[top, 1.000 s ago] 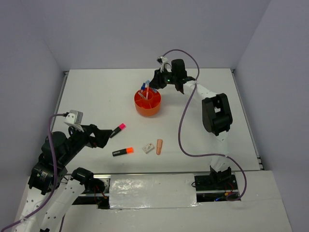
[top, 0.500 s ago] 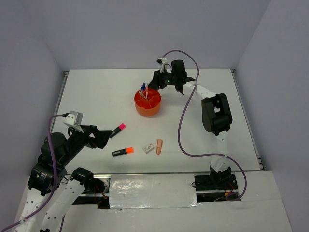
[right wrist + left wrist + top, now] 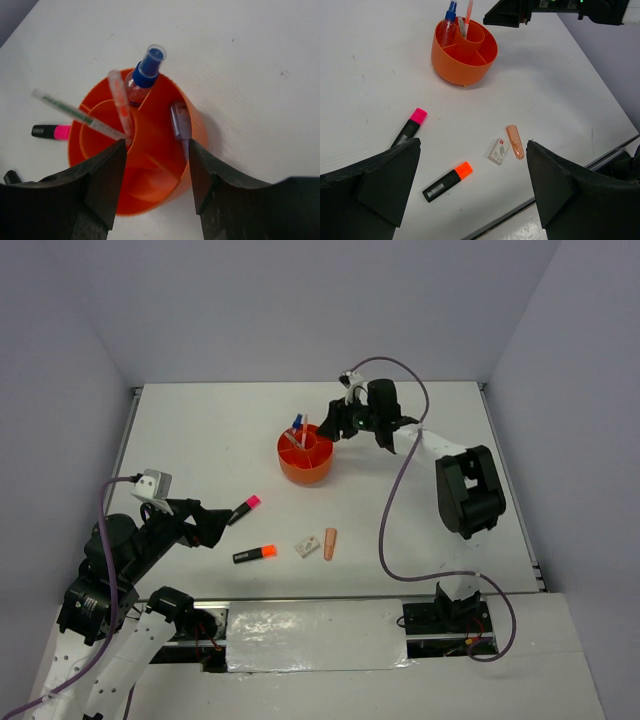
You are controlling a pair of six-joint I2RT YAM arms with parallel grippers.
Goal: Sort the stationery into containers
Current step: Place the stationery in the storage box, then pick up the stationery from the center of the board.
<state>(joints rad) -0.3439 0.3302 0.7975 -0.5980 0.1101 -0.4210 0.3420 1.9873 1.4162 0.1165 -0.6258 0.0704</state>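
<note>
White table (image 3: 200, 430) under plain grey walls: from the top camera I see the orange tub (image 3: 305, 453) just off centre toward 11 o'clock, with my right gripper (image 3: 330, 430) at its 2 o'clock rim and my left gripper (image 3: 222, 527) well away at 8 o'clock. At the tub's 7 o'clock, on the bare surface, lie a pink-capped highlighter (image 3: 244, 508), an orange-capped highlighter (image 3: 255, 554), a white eraser (image 3: 308, 545) and a salmon piece (image 3: 330, 543). I judge those four are what is left to sort. On the left wrist camera, the fingers are spread wide with nothing between them, and all four loose pieces lie below, pink cap at 9 o'clock. On the right wrist camera, the fingers stand apart and empty above the tub, which holds a blue-clear spray bottle (image 3: 145, 75), a pink pen (image 3: 120, 102) and a thin pen (image 3: 75, 114). A grey-violet piece (image 3: 180, 120) leans at the 3 o'clock wall; I cannot tell what it is. No blue eraser shows anywhere, and the fingers cut off the tub's near compartments.
</note>
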